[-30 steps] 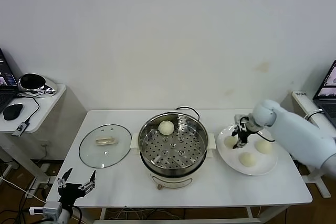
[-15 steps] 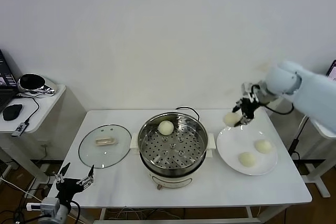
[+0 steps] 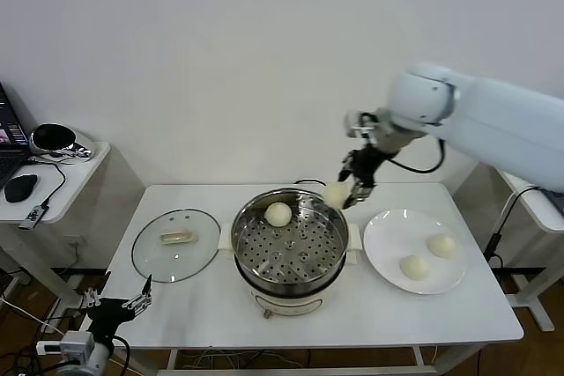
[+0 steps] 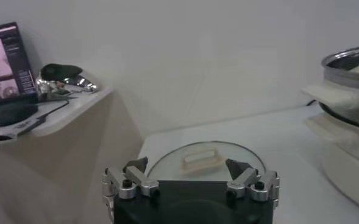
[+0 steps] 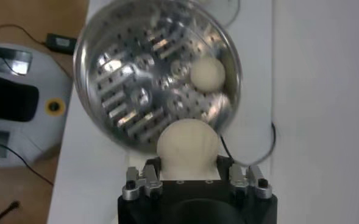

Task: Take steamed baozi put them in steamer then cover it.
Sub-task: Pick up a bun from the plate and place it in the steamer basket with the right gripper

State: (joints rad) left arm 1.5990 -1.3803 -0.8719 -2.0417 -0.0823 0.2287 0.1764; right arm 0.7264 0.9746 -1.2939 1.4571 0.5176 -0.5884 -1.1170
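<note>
The steamer (image 3: 240,233) stands mid-table, with one steamed baozi (image 3: 278,214) on its perforated tray at the back. My right gripper (image 3: 344,192) is shut on a second baozi (image 3: 336,194), held in the air over the pot's far right rim. In the right wrist view that baozi (image 5: 187,143) fills the jaws of the right gripper (image 5: 188,159), above the steamer (image 5: 130,79) and the bun inside it (image 5: 207,73). Two more baozi (image 3: 414,266) (image 3: 442,246) lie on the white plate (image 3: 388,233). My left gripper (image 3: 119,305) (image 4: 189,165) hangs open off the table's front left corner.
The glass lid (image 3: 176,244) (image 4: 203,159) lies flat on the table left of the pot. A black cord (image 3: 317,184) runs behind the steamer. A side table (image 3: 66,178) with a mouse and laptop stands at far left.
My right gripper lifted a baozi off the plate and carried it up and left to the steamer's far right rim. The left gripper rose slightly and stayed open.
</note>
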